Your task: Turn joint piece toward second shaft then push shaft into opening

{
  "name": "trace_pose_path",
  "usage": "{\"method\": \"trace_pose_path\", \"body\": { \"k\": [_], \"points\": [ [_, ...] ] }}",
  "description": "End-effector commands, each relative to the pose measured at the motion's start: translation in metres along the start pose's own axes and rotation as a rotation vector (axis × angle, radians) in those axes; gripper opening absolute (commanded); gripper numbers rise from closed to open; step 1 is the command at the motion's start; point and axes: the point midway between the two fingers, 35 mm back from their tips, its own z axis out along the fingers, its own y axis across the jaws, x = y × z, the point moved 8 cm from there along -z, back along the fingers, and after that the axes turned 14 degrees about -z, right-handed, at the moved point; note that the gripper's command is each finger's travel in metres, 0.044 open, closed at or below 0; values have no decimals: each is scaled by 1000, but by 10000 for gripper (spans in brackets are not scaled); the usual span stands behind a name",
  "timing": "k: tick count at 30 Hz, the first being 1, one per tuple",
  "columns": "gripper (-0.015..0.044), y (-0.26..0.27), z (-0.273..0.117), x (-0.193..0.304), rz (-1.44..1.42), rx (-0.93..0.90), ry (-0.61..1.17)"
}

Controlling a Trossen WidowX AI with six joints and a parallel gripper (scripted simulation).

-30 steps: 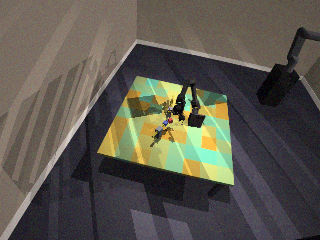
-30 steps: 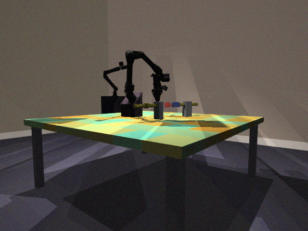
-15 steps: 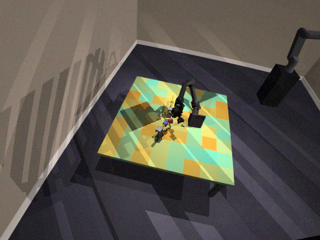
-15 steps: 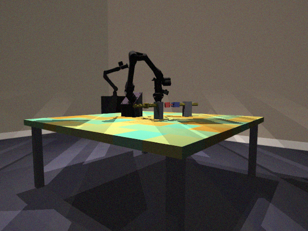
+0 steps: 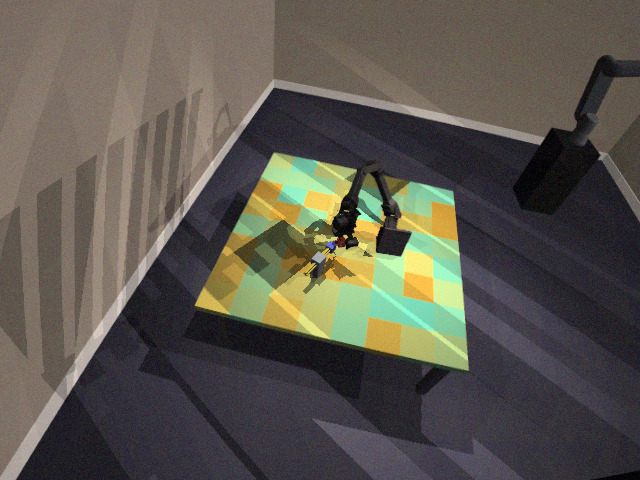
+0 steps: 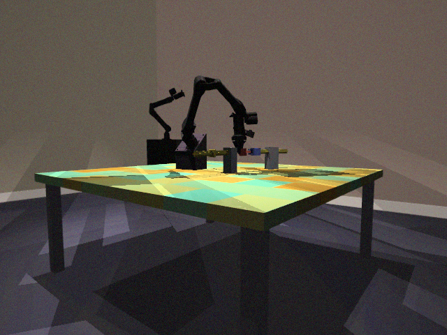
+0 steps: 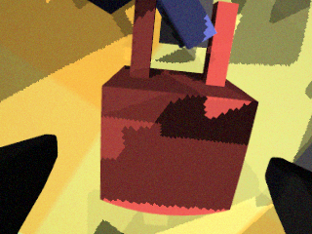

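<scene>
The red joint piece (image 5: 341, 241) (image 6: 243, 151) (image 7: 171, 166) is hinged by two arms to the blue part (image 5: 331, 245) (image 6: 255, 151) (image 7: 187, 26) on the first yellow shaft (image 5: 310, 268) (image 6: 283, 151). That shaft runs through a grey block (image 5: 318, 260) (image 6: 271, 160). The second yellow shaft (image 6: 211, 153) runs through the second grey block (image 6: 230, 160). My gripper (image 7: 164, 156) is open, with its fingertips apart to the left and right of the red piece in the wrist view; neither appears to touch it. The red piece's opening is hidden, and the second shaft is hidden in the top view.
The patchwork table top (image 5: 356, 315) (image 6: 216, 195) carries both blocks and the arm's dark base (image 5: 392, 241) (image 6: 187, 158). The second block stands close beside the gripper in the exterior view. Another arm on a dark pedestal (image 5: 555, 170) (image 6: 158, 151) stands off the table.
</scene>
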Motion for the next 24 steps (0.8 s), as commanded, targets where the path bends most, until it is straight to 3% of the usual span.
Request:
{"method": "trace_pose_path", "body": {
  "k": [1,20,24],
  "points": [
    [440,-1,4,-4,-12,3,11],
    [440,-1,32,-4,-11,4,12],
    [335,-1,32,-4,-11,4,12]
  ]
}}
